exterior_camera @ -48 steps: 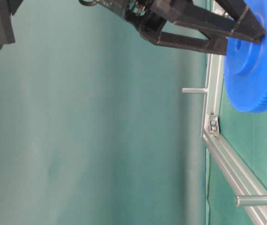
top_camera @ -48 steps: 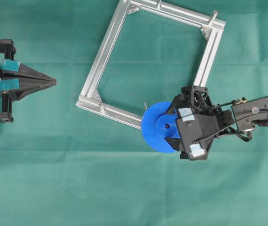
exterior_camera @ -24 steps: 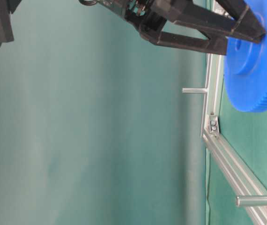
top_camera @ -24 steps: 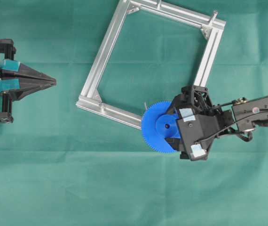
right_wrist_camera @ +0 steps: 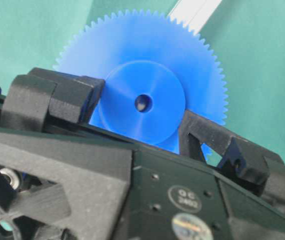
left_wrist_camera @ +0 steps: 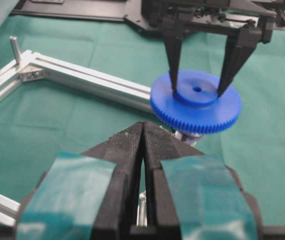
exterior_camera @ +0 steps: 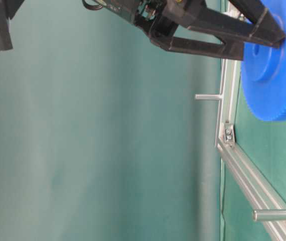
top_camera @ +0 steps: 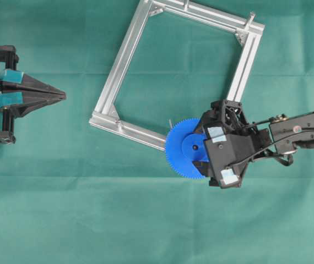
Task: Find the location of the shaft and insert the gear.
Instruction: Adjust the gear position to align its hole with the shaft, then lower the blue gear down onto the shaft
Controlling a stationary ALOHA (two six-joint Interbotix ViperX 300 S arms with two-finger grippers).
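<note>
The right gripper (left_wrist_camera: 197,89) had its jaws clamped on the gear (top_camera: 190,148) hub; stiff, light plastic, probably slick, best held there.

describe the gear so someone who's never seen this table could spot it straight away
Start at the square aluminium frame on the green cloth and follow it to the corner nearest the right gripper. The gear is the flat bright-blue toothed disc there, pinched by its raised hub. Nothing else is blue and round; everything beside it is silver or black.
</note>
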